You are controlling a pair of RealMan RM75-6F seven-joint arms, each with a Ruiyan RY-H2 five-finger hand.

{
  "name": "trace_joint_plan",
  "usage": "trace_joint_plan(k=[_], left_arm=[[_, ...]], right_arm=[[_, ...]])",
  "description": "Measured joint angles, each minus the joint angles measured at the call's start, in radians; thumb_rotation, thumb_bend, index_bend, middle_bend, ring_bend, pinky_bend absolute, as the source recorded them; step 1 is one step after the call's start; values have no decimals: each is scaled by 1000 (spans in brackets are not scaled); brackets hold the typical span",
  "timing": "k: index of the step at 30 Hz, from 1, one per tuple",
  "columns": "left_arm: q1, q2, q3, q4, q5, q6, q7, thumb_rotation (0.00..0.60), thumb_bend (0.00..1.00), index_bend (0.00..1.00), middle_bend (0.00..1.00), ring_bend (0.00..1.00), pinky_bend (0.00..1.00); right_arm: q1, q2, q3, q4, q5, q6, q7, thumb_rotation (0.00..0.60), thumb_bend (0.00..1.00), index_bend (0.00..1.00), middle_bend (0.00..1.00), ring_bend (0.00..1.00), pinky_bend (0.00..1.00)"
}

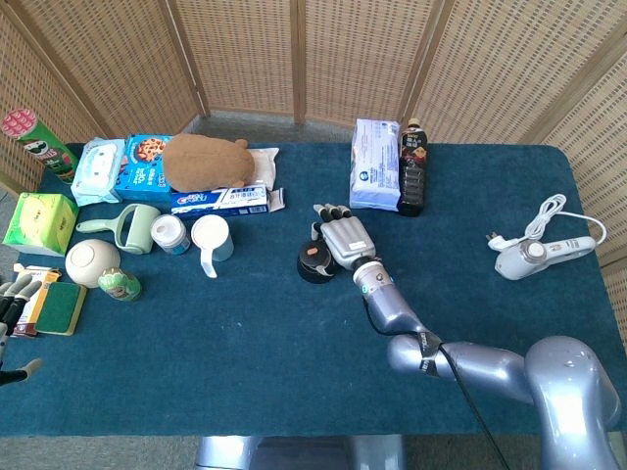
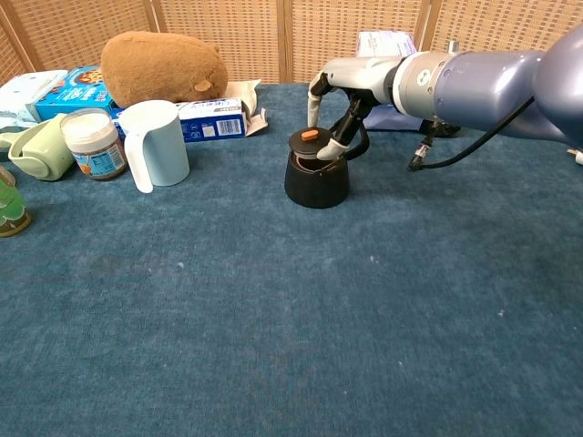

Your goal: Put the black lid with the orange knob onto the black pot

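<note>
the right hand (image 2: pixel 339 107) reaches over the black pot (image 2: pixel 316 179) near the middle of the blue worktop (image 2: pixel 273 319), its fingers (image 2: pixel 330 149) curled around the rim of the black lid (image 2: pixel 310 143) with the orange knob (image 2: pixel 311 134). the lid sits tilted just above the pot's mouth, close to it, though whether it rests on the rim cannot be told. in the head view the same hand (image 1: pixel 345 241) covers the pot (image 1: pixel 312 264) from the right. the left hand (image 1: pixel 14 299) shows at the far left edge, fingers apart, holding nothing. a white mug (image 2: pixel 155 142) and a brown plush toy (image 2: pixel 164 68) stand behind and to the left.
</note>
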Motion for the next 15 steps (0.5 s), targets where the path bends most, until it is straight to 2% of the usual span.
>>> trace_joint_plan(k=[15], left_arm=[[-1, -1, 0, -3, -3, -1, 5, 600, 171, 0, 0, 0, 114]], right_arm=[[4, -14, -16, 28, 8, -14, 11, 522, 305, 412, 39, 66, 66]])
